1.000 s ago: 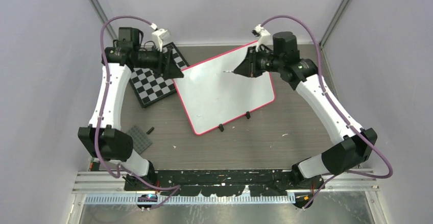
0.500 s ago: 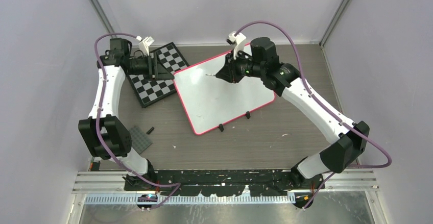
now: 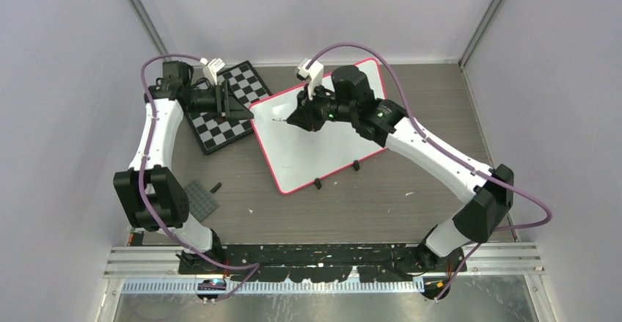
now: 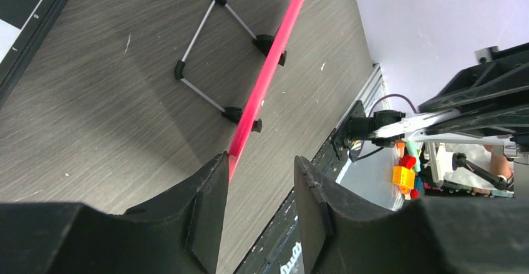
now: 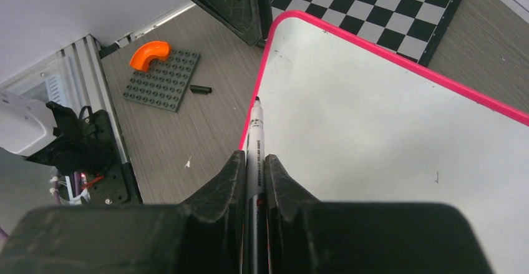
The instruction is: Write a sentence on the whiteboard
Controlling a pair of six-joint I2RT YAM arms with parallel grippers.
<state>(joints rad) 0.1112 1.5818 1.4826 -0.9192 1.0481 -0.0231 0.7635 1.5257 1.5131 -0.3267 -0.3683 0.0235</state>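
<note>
The pink left edge of the whiteboard [image 3: 326, 149], propped up mid-table, is being straddled by the left gripper [image 3: 244, 111], jaws apart. A marker [image 5: 254, 138] is being pinched by the right gripper [image 3: 291, 119] above the unwritten board. Lowering its tip for the first stroke is judged next.

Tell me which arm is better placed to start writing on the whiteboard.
Right. The right tool grips the marker, tip by the whiteboard and its pink edge. The left tool holds no pen; it sits open astride that frame.
</note>
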